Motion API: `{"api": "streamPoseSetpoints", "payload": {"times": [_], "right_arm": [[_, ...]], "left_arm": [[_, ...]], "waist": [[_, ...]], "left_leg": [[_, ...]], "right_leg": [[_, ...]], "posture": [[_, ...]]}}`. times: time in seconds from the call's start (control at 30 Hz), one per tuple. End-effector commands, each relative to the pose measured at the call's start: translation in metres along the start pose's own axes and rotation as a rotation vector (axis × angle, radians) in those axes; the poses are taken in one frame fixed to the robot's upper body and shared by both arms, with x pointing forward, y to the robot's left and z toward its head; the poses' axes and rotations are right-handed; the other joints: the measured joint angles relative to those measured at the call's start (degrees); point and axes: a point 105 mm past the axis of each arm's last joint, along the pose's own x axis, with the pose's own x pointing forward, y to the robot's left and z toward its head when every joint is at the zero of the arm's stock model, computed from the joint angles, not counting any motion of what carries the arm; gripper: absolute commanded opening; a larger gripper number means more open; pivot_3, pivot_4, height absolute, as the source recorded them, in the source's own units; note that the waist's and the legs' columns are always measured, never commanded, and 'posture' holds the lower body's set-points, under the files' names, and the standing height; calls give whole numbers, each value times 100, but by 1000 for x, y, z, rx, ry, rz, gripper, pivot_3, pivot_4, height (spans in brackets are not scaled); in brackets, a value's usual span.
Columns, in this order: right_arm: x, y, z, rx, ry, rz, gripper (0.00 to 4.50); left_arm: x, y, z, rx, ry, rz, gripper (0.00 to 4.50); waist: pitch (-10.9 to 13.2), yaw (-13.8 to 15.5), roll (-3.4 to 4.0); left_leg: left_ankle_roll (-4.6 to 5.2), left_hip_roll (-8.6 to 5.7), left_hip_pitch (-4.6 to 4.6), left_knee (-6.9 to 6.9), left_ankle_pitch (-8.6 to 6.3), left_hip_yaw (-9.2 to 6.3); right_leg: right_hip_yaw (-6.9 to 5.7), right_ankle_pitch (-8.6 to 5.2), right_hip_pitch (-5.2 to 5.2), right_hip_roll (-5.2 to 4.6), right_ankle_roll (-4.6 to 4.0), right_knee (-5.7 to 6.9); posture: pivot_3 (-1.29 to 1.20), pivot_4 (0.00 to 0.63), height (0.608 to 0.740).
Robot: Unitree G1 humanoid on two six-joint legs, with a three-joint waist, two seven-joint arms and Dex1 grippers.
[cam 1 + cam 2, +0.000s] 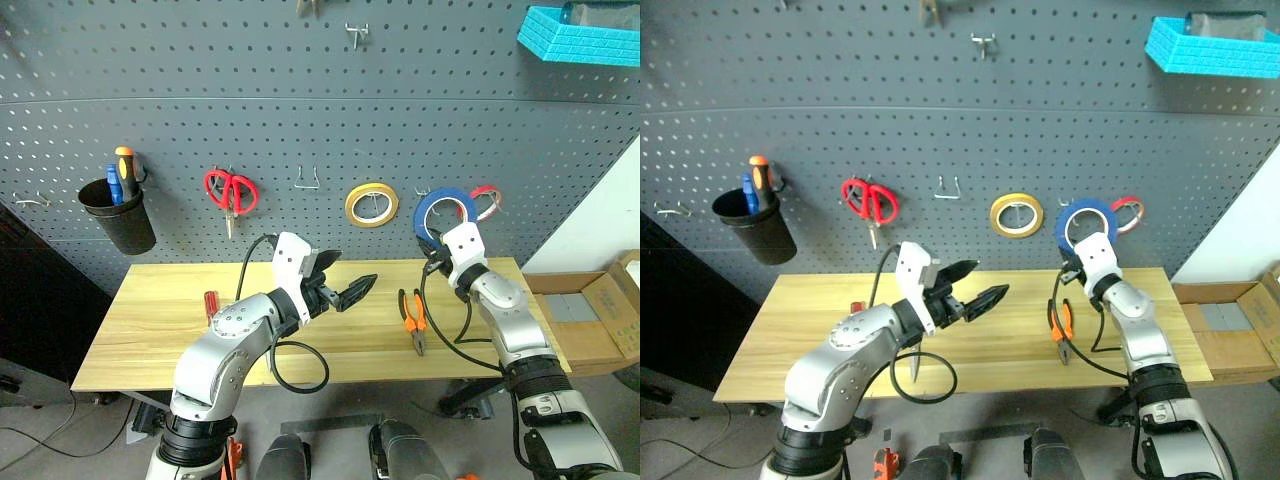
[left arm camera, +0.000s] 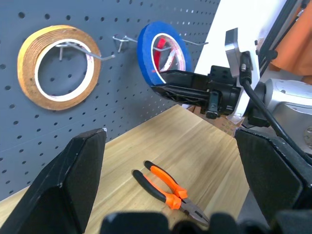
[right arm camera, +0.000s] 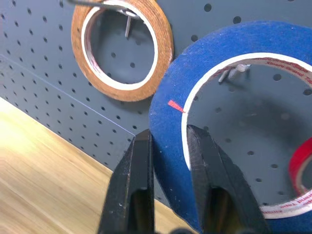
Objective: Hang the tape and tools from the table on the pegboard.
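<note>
Two tools work before the pegboard (image 1: 200, 120). Right tool (image 3: 168, 146) pinches the rim of the blue tape (image 3: 170, 146), one finger either side of its band; the roll is held just off the pegboard at the tip of a metal hook (image 3: 234, 72), between the yellow tape roll (image 1: 371, 204) and the red tape roll (image 1: 487, 202). Left tool (image 1: 345, 285) hovers below the pegboard, above the bench (image 1: 160, 330), fingers spread wide, holding nothing. Pliers (image 1: 413, 318) and the red-handled screwdriver (image 1: 211, 304) lie on the bench beneath the pegboard.
</note>
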Motion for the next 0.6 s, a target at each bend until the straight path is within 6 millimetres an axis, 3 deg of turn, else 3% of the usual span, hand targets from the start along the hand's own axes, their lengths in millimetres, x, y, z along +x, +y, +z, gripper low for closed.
{"api": "streamPoseSetpoints", "payload": {"times": [0.03,0.13,0.23,0.27,0.43,0.6], "right_arm": [[-4,-3,8,-10,-18,-10,2282],[-14,-2,-3,17,22,-32,3252],[-27,10,-10,79,52,-27,4338],[-32,14,-11,113,68,-31,4475],[-45,51,-28,243,277,13,4475],[-36,47,-38,410,428,-106,4475]], "left_arm": [[2,-5,11,25,-42,-25,4500],[1,-3,4,-5,-30,-19,4500],[-7,-4,-20,-18,34,-7,4500],[-11,-4,-28,-16,53,-4,4500],[-33,-13,-72,115,221,-36,4500],[-52,-16,-99,309,367,-137,4500]], "waist": [[-9,-1,5],[-25,-1,11],[-33,-2,23],[-35,-13,27],[-20,-40,43],[132,-35,60]], "left_leg": [[0,0,1,0,0,0],[0,-2,1,1,0,0],[1,-1,1,0,0,0],[1,-1,1,-1,-1,0],[6,12,2,-3,-3,6],[11,36,30,0,0,2]], "right_leg": [[0,0,1,0,0,0],[1,0,3,0,1,-2],[1,-2,3,0,0,-2],[2,-3,2,0,-1,-3],[6,-32,2,6,-46,6],[-5,-38,10,6,-52,2]], "posture": [[29,70,740],[20,80,740],[11,94,740],[9,100,740],[-8,166,740],[-19,223,740]]}}
